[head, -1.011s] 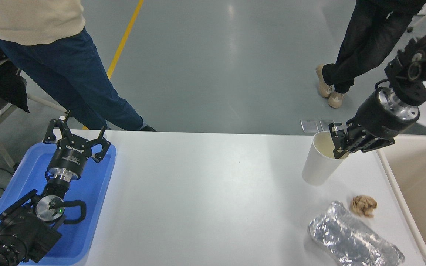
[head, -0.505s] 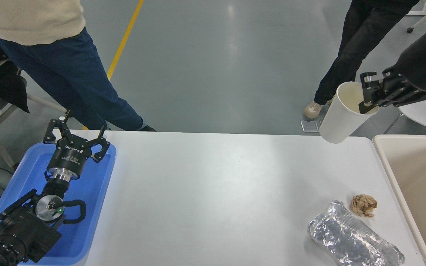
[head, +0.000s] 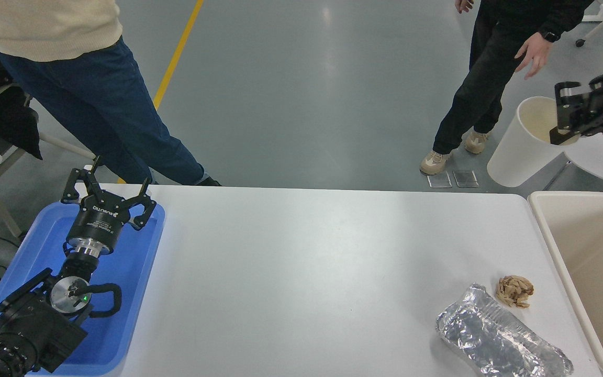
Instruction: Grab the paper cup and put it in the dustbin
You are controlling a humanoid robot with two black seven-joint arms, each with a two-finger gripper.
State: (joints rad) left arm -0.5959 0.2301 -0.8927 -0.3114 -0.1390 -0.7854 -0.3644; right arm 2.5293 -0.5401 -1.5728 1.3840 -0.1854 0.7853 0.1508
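the right claw [head: 563, 118] pinches the tilted paper cup [head: 521, 146] by its rim, the cup hanging below-left.

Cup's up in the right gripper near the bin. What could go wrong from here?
The right gripper pinches only the rim of the paper cup, one finger inside, so the tilted cup might slip or crumple. In the picture it sits beyond the dustbin rim, so releasing now would probably miss. A person's hand is nearby; watch the swing.
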